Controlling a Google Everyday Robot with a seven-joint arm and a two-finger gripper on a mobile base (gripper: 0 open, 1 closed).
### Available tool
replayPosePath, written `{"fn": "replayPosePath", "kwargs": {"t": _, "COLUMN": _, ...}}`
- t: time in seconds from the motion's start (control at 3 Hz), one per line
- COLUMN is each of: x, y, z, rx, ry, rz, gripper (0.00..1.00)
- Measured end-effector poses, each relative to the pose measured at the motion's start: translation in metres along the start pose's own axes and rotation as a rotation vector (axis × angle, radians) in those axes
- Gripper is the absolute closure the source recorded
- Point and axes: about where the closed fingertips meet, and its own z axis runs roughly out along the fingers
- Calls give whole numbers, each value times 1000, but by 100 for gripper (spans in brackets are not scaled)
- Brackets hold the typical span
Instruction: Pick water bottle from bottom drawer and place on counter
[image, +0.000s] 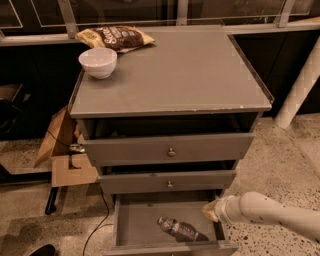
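Observation:
The water bottle (177, 229) lies on its side in the open bottom drawer (135, 222), cap to the left, near the drawer's front middle. My gripper (211, 210) is at the end of the white arm that comes in from the lower right. It hangs over the drawer's right rear corner, to the right of the bottle and a little above it, not touching it. The grey counter (180, 75) is the cabinet's top, well above the gripper.
A white bowl (98, 62) and a chip bag (114, 37) sit at the counter's back left. The two upper drawers (170, 150) are slightly ajar. Cardboard boxes (62, 145) and a cable (100, 215) lie on the floor to the left. A white post (300, 90) stands at the right.

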Motion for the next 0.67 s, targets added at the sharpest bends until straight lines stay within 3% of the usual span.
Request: {"fn": "replayPosePath", "kwargs": {"t": 0.67, "x": 22, "y": 23, "z": 64, "rx": -93, "ry": 42, "rz": -20, "gripper": 100}}
